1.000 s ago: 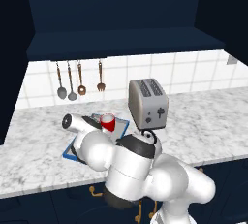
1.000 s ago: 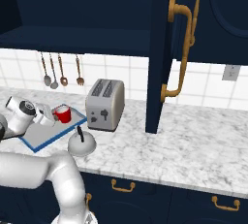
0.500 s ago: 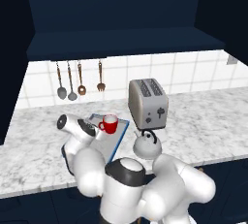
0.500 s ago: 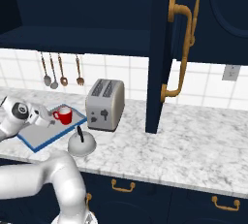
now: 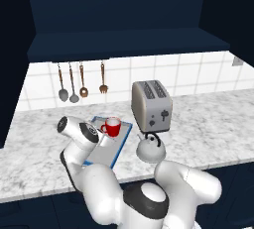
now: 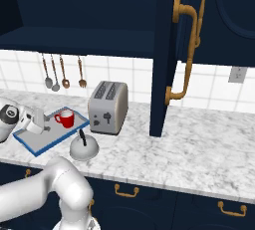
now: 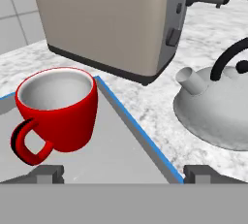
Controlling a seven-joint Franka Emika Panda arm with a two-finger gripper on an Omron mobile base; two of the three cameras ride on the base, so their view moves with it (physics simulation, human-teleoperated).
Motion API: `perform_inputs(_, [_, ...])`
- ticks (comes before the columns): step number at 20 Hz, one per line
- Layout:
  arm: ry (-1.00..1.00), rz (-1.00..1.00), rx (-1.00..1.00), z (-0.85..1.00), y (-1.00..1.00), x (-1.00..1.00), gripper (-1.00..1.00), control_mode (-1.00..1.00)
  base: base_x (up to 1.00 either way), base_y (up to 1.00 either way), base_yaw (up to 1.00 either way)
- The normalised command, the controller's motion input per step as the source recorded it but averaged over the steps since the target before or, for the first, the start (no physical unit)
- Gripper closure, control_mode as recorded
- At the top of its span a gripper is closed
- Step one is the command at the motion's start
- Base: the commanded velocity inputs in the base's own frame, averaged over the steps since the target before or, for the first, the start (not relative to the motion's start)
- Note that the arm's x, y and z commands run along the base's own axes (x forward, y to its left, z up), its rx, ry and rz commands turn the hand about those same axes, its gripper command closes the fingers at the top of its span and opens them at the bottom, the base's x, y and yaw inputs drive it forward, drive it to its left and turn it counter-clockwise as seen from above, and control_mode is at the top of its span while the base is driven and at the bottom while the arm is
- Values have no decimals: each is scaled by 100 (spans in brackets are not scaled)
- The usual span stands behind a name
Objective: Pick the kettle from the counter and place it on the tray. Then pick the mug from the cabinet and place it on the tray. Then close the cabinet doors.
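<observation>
Glossy red mug (image 7: 57, 109), domed metal kettle (image 7: 220, 114)

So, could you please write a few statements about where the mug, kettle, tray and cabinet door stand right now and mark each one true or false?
1. The mug stands upright on the tray. True.
2. The kettle sits on the tray. False: it rests on the counter just off the tray's blue rim, in front of the toaster.
3. The hand is closed on the mug. False: its fingers stand open, apart from the mug.
4. The cabinet door is open. True.
5. The mug lies on its side. False: it is upright, rim up.
</observation>
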Motion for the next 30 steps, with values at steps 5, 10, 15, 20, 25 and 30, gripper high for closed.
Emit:
perform_inputs(5, [-2, -2, 2, 57, -57, -79, -100, -100, 0, 0, 0])
perform_inputs(10, [-1, 0, 11, 56, -70, -78, -100, -100, 0, 0, 0])
perform_inputs(15, [0, 1, 20, 47, -64, -79, -100, -100, 0, 0, 0])
perform_inputs(20, [1, 10, 20, 39, -62, -66, -100, -100, 0, 0, 0])
perform_inputs(25, [4, 16, 16, 31, -68, -32, -100, -100, 0, 0, 0])
perform_inputs(30, [7, 23, 15, 18, -58, -1, -100, -100, 0, 0, 0])
